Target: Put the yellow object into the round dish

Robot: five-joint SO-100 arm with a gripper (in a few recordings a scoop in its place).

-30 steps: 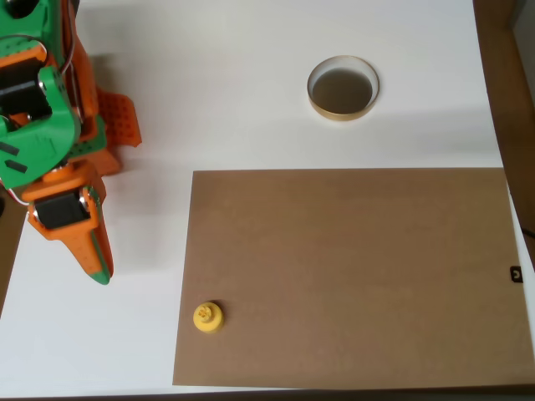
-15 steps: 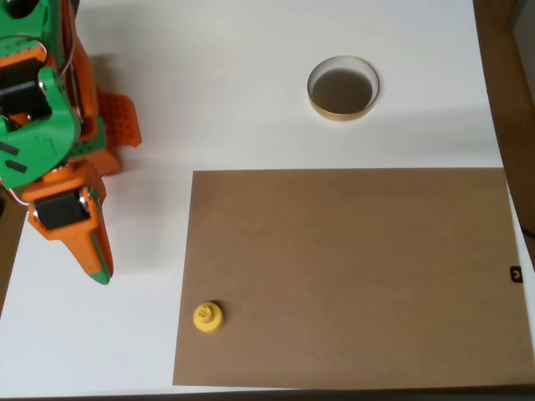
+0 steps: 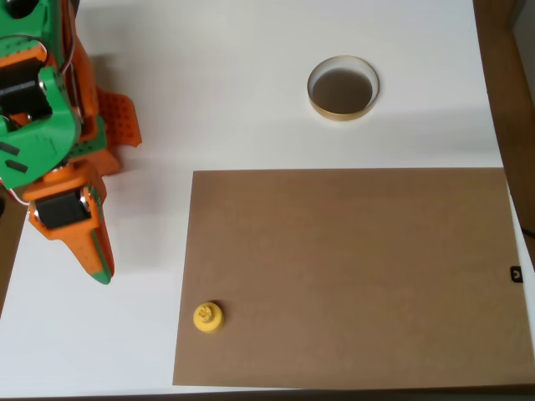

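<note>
The yellow object [image 3: 207,317] stands on the lower left corner of a brown sheet, knob up. The round dish [image 3: 343,87] with its tan-gold rim and dark bottom sits on the white table at the upper middle, with nothing in it. My orange and green gripper [image 3: 99,269] points down-right at the left edge of the overhead view, its fingers pressed together into one tip with nothing between them. It is well to the left of the yellow object and slightly above it in the picture.
A large brown sheet [image 3: 351,276] covers the lower right of the white table [image 3: 234,100]. The arm's green and orange body [image 3: 42,109] fills the upper left. A darker brown strip [image 3: 510,83] runs past the table's right edge.
</note>
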